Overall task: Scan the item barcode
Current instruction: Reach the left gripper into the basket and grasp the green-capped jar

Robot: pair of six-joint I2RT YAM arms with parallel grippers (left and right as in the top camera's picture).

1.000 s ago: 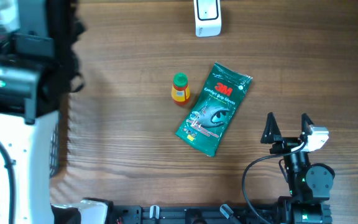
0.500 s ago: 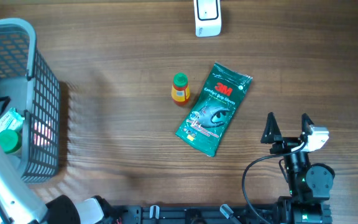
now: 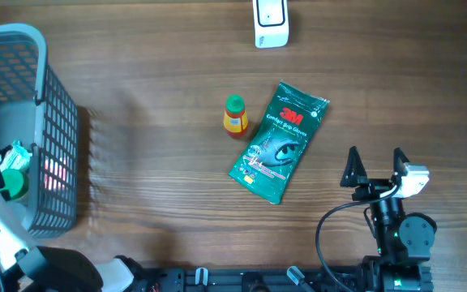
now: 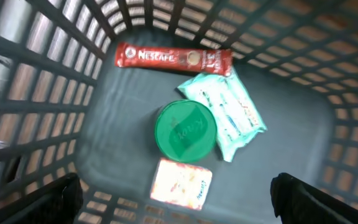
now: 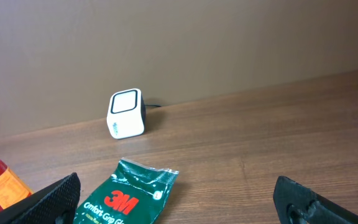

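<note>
The left jaws are held wide apart with nothing between them, hung over the grey basket (image 4: pixel 55 93). The right jaws are likewise spread and empty, parked near the front edge of the bench (image 3: pixel 160 186). No barcode is shown to any camera, so which item is meant cannot be settled. The likeliest candidates are judged to be the things in the basket. The green pouch and the small bottle lie just beside each other mid-bench, between the right jaws and the white scanner (image 3: pixel 271 23) at the far edge.

Below the left jaws, four things are crowded on the basket floor. A green-lidded jar (image 4: pixel 185 130) sits in the middle, with a pale packet (image 4: pixel 225 115) against it, an orange-and-white sachet (image 4: pixel 180 183) close by and a red stick (image 4: pixel 173 57) beyond. Two could be pinched at once if the jaws were lowered there, and the basket's bars could be caught on the way out.

The pouch is flat and glossy, so it could be slid rather than lifted by a pinch from above. The bottle could be toppled by a careless approach. If the code is printed on a hidden face, a pass at the scanner would be wasted unless the item were turned.

"NESCAFÉ" can be read on the red stick, and "3M" with "Comfort Grip Gloves" on the pouch. The printing on the jar lid, packet, sachet and bottle is too blurred to be read.
</note>
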